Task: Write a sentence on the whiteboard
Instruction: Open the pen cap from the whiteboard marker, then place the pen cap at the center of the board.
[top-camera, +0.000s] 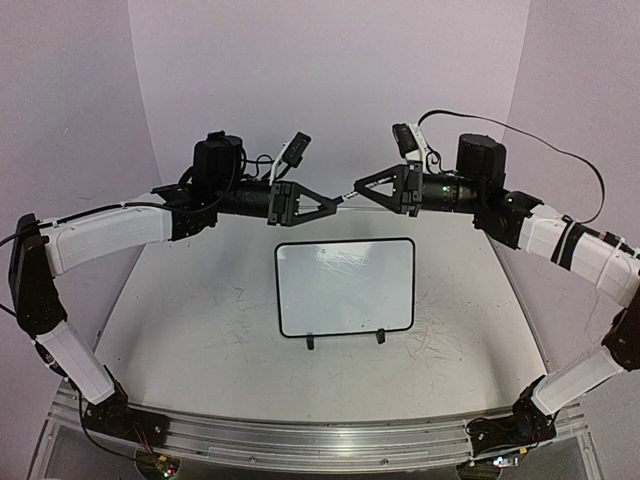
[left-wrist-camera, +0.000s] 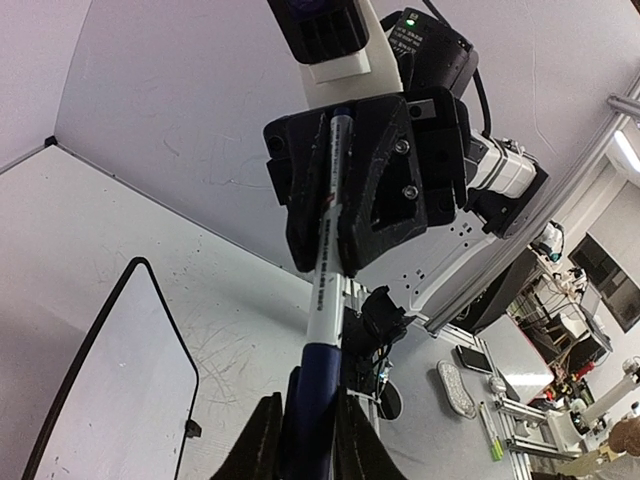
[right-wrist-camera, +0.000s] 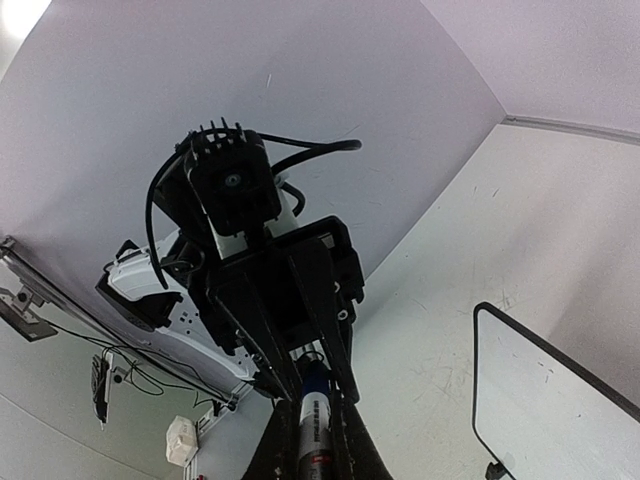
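Note:
The whiteboard (top-camera: 345, 288) stands on its two black feet in mid-table, blank apart from faint grey smears; no blue sentence shows on it. It also shows in the left wrist view (left-wrist-camera: 110, 390) and the right wrist view (right-wrist-camera: 545, 400). Both grippers meet tip to tip in the air behind the board, holding one marker (top-camera: 347, 197) between them. My left gripper (top-camera: 333, 206) (left-wrist-camera: 310, 415) is shut on the marker's dark blue cap (left-wrist-camera: 313, 385). My right gripper (top-camera: 360, 189) (right-wrist-camera: 314, 425) is shut on the white barrel (right-wrist-camera: 316, 435).
The scuffed white tabletop (top-camera: 200, 310) lies around the board, with purple walls behind and at both sides. An aluminium rail (top-camera: 320, 445) runs along the near edge between the arm bases. A black cable (top-camera: 560, 150) loops above the right arm.

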